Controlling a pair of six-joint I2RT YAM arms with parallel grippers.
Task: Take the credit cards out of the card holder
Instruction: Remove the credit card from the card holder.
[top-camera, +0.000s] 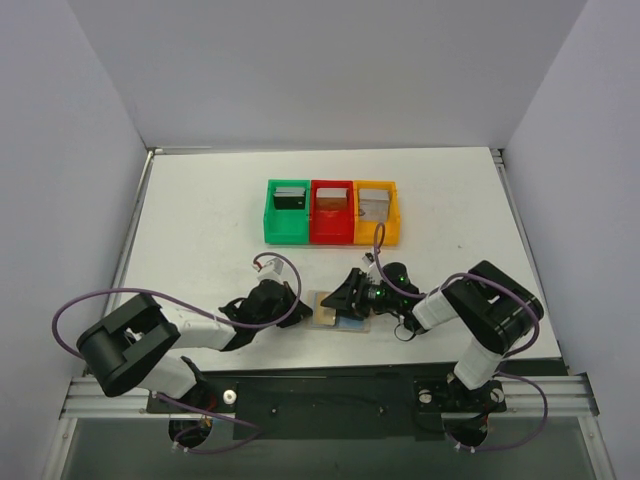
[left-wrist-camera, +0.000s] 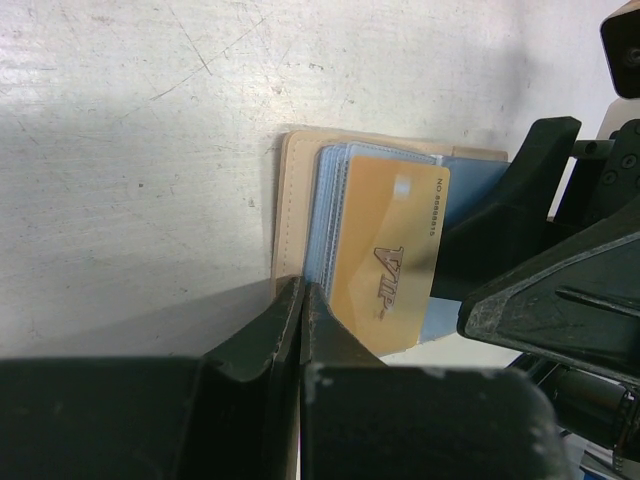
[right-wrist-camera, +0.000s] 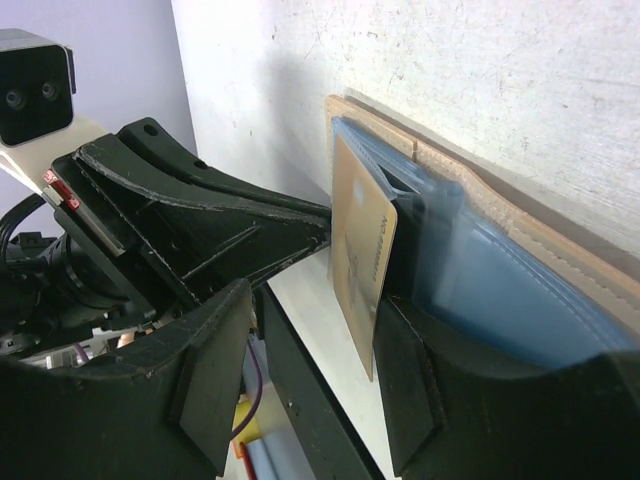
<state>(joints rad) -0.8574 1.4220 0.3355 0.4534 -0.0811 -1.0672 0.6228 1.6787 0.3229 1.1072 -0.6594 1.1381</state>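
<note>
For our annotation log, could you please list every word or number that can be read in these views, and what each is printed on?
"VIP": on the gold card sticking out of the card holder.
"NO.88888515": along that card's edge; small, last digits uncertain.
Right wrist view: faint print on the same card, too blurred to read.
Cards in the bins: nothing readable.

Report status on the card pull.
Left gripper shut on card holder edge. Right gripper open, straddling gold card sticking out of its pocket. Bins hold several cards. Nothing blocking the gold card.
</note>
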